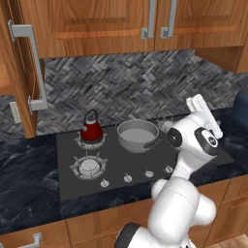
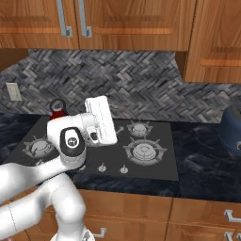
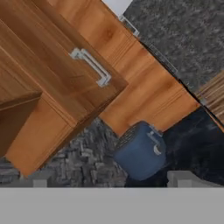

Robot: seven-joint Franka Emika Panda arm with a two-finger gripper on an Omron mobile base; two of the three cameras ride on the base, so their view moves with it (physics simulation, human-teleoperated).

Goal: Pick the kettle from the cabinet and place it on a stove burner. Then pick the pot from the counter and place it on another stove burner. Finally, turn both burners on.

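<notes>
The dark red kettle [image 1: 91, 129] stands on the back left burner [image 1: 90, 141] of the cooktop. Beside it, the grey steel pot [image 1: 138, 135] sits on the back middle burner. The front left burner [image 1: 89, 166] is bare, and small knobs [image 1: 127, 178] line the cooktop's front. In the right base view the kettle [image 2: 58, 109] peeks out behind my arm. My white hand [image 1: 202, 112] is raised over the right side of the cooktop, apart from both vessels. My gripper [image 3: 111, 180] is open with nothing between its fingertips [image 3: 187, 178].
The tall cabinet door [image 1: 19, 72] with its long bar handle [image 1: 33, 68] stands open at the left. A blue round appliance [image 2: 231, 129] sits on the black counter [image 1: 29, 179] at the right. Upper cabinets [image 1: 111, 24] hang above the backsplash.
</notes>
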